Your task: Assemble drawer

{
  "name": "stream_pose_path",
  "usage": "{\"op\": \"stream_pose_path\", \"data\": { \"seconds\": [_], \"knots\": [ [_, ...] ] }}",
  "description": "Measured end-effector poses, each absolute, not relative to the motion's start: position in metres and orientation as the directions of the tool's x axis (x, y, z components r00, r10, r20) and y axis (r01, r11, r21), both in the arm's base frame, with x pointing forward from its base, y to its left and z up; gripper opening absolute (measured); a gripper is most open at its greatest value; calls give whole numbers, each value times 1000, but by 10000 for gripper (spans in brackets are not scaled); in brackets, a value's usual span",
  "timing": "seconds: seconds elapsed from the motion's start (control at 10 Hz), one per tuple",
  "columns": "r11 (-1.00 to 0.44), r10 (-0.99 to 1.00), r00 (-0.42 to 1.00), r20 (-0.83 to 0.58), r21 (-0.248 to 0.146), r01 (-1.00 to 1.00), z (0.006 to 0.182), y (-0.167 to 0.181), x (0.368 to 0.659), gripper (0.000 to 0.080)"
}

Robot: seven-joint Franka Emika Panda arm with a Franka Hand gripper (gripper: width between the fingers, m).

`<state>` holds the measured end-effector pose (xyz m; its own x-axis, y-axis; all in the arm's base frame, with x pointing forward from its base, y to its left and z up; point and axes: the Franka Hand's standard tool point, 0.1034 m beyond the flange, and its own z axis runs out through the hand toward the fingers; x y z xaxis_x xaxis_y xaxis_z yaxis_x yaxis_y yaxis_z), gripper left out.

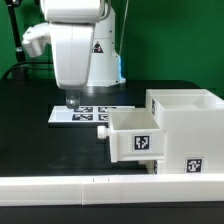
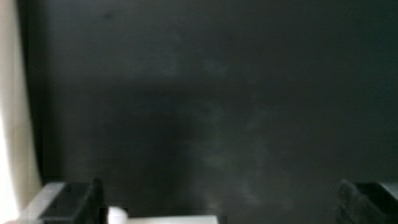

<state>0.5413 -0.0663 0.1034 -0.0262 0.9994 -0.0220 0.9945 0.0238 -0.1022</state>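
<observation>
The white drawer casing (image 1: 188,135) stands at the exterior view's right, with black-and-white tags on its front. One white tray (image 1: 134,136) sticks out of it toward the exterior view's left, with a tag on its face and a round knob (image 1: 104,131). A second tray does not show apart from the casing. My gripper (image 1: 72,101) hangs over the bare black table, well clear of the tray to the exterior view's left. In the wrist view my gripper (image 2: 222,203) is open and empty, its dark fingers (image 2: 79,201) far apart over the black table.
The marker board (image 1: 88,114) lies flat on the black table (image 1: 25,140) behind the gripper; a white patch of the tray shows between the fingers. The long low white border wall (image 1: 80,192) runs along the front. A pale strip (image 2: 13,110) lines one edge of the wrist view.
</observation>
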Motion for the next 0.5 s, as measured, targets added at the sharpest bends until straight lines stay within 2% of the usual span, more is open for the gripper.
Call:
{"op": "stream_pose_path", "data": {
  "seconds": [0.2, 0.5],
  "knots": [
    [71, 995, -62, 77, -113, 991, 92, -78, 534, 648],
    [26, 977, 3, 212, -136, 990, 70, -85, 522, 648]
  ]
}}
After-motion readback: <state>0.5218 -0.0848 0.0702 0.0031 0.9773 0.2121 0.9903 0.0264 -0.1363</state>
